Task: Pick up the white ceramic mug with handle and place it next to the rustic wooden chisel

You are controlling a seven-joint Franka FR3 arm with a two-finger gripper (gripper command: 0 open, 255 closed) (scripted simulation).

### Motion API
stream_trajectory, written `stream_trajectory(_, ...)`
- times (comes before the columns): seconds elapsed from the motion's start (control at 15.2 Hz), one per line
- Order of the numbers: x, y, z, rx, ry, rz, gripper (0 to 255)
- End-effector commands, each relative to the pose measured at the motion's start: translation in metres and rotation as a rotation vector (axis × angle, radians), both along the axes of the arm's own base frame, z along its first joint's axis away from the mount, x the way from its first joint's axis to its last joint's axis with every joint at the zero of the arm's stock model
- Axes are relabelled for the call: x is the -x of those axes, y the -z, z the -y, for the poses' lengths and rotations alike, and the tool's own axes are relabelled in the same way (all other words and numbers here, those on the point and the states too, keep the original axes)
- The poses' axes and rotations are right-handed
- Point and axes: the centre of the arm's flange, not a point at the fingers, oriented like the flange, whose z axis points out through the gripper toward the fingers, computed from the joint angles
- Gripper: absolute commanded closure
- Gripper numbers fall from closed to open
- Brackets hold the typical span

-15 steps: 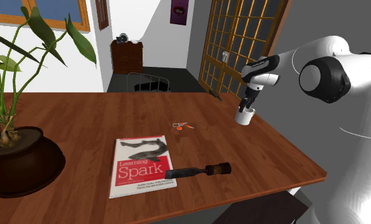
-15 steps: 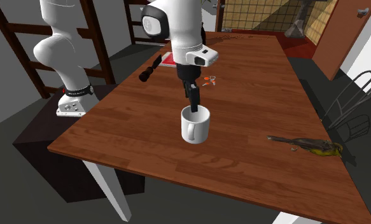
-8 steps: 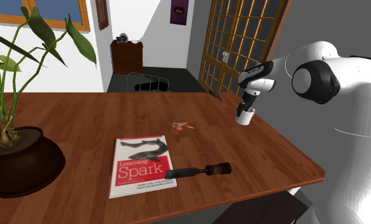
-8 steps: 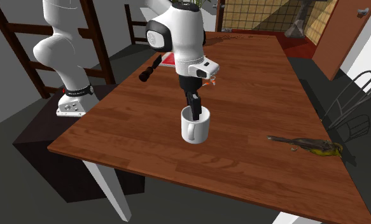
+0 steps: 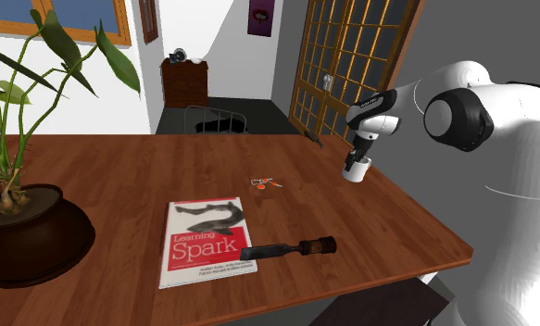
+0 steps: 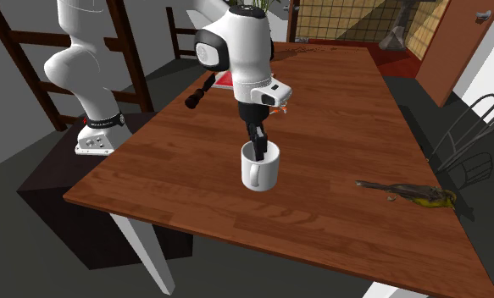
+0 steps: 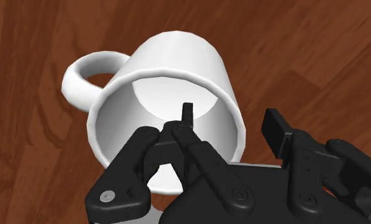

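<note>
Brown wooden counter (image 6: pixel 338 195); towards its near edge in the second exterior view stands the white mug (image 6: pixel 262 173), upright; the end effector (image 6: pixel 257 148) straddles its wall, fingers apart, one inside; stiff, likely slick and breakable, so pinch the rim wall squarely; the chisel (image 6: pixel 198 93) lies beyond.

mug (image 6: pixel 260 168): we see it white, upright on the table (image 6: pixel 194 182), handle toward the second exterior view's lower left, its wall between the spread fingers of the gripper (image 7: pixel 233 124) | chisel (image 5: pixel 288 249): we see a dark blade end, brown handle, lying flat near the table's front edge | well apart
</note>
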Motion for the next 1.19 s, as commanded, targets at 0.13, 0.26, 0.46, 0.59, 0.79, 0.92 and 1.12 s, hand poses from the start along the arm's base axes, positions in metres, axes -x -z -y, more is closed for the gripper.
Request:
stream_trajectory(0.13,0.000,0.000,0.000,0.000,0.000,0.000,255)
stream_trajectory(0.26,0.000,0.000,0.000,0.000,0.000,0.000,255)
stream_trajectory(0.46,0.000,0.000,0.000,0.000,0.000,0.000,255)
stream_trajectory(0.59,0.000,-0.005,0.000,0.000,0.000,0.000,255)
stream_trajectory(0.79,0.000,-0.021,0.000,0.000,0.000,0.000,255)
stream_trajectory(0.92,0.000,-0.032,0.000,0.000,0.000,0.000,255)
stream_trajectory(1.12,0.000,-0.047,0.000,0.000,0.000,0.000,255)
